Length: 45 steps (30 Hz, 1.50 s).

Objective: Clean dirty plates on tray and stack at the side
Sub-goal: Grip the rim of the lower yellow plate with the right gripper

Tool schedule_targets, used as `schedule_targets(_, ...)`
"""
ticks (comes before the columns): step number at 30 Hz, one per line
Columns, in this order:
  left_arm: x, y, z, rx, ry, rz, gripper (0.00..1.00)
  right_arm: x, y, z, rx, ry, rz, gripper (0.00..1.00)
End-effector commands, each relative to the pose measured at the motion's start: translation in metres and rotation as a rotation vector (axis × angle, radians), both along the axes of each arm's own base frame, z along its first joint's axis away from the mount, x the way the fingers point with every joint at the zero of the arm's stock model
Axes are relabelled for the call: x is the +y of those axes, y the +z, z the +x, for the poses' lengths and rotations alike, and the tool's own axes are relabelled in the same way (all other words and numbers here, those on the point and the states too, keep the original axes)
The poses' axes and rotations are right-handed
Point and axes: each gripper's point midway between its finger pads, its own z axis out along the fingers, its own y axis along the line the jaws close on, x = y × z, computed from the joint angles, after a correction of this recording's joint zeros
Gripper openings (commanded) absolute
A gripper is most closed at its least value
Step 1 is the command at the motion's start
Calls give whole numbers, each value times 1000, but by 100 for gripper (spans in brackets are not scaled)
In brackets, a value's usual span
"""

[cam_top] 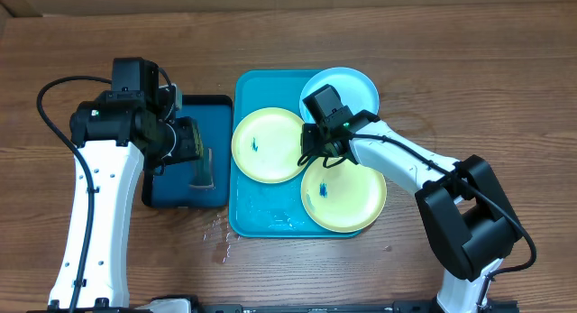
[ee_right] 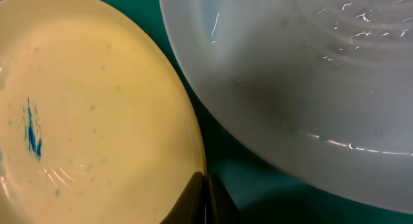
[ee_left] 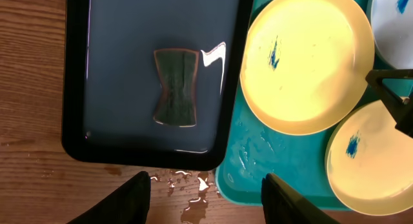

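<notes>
From overhead, three round, shallow plastic plates, two yellow plates [cam_top: 269,144] and one blue plate [cam_top: 347,86], lie side by side on the turquoise tray [cam_top: 261,218] on a brown wood-grain counter [cam_top: 451,51], with the right tool [cam_top: 317,155] over them. The left wrist view shows the left tool [ee_left: 206,198] spread above one waisted sponge [ee_left: 175,87] in a wet dark tray [ee_left: 77,121], with water drops [ee_left: 187,185] on the counter. The right wrist view shows the right tool [ee_right: 204,201] pressed together at the rim of one of the yellow plates [ee_right: 97,121], which has a blue smear, beside the glossy blue plate [ee_right: 310,75]; I cannot tell whether it pinches the rim.

Bright even light; glints on blue plate [ee_right: 310,69]
</notes>
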Motion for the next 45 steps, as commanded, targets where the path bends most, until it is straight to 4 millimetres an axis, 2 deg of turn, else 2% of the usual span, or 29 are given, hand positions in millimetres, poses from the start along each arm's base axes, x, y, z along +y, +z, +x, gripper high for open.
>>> schedule_targets(1, 4, -2, 2, 4, 32, 28, 56, 1, 2, 2, -10, -1, 5, 4)
schedule_targets(16, 6, -17, 0, 21, 44, 34, 56, 0, 1, 0, -8, 34, -14, 4)
schedule_targets(22, 6, -17, 3, 11, 44, 34, 56, -1, 4, -2, -4, 51, -24, 10)
schedule_targets(27, 6, -16, 5, 4, 44, 34, 56, -1, 25, 5, -19, 43, -8, 15)
schedule_targets(30, 6, -16, 4, 5, 44, 34, 56, -5, 23, 6, -24, 34, -30, 17)
schedule_targets(33, 6, -16, 4, 4, 44, 34, 56, -6, 20, 4, -18, 34, -35, 25)
schedule_targets(45, 6, -16, 4, 5, 44, 34, 57, -8, 13, 3, -10, 31, -46, 26)
